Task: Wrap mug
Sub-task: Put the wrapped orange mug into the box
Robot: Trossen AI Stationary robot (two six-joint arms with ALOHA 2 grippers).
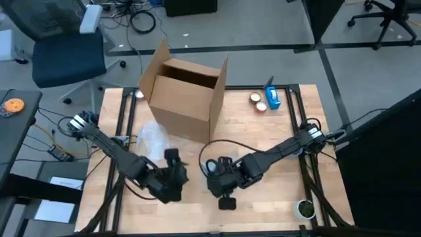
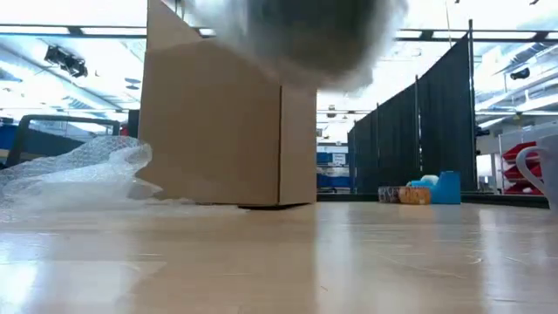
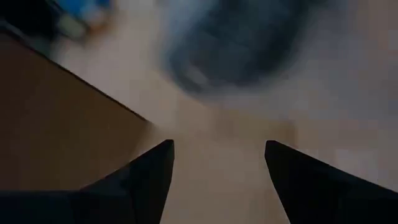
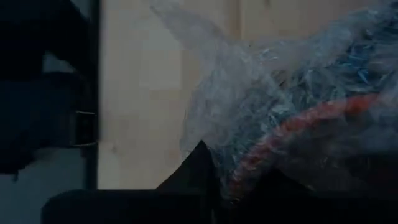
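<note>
While hidden overhead, bubble-wrapped mug [image 4: 298,118] in right fingers [image 4: 199,165]; left fingers [image 3: 152,168] spread, empty

Both dark arms reach inward over the worktop's near half, the left arm coming from the left edge and the right arm from the right edge, so that their wrists face each other close to the middle. The left end effector [image 1: 176,172] is raised, its two fingers [image 3: 149,171] spread apart with nothing between them. The right end effector [image 1: 220,176] sits just beside it; whether its fingers are parted cannot be told.
</note>
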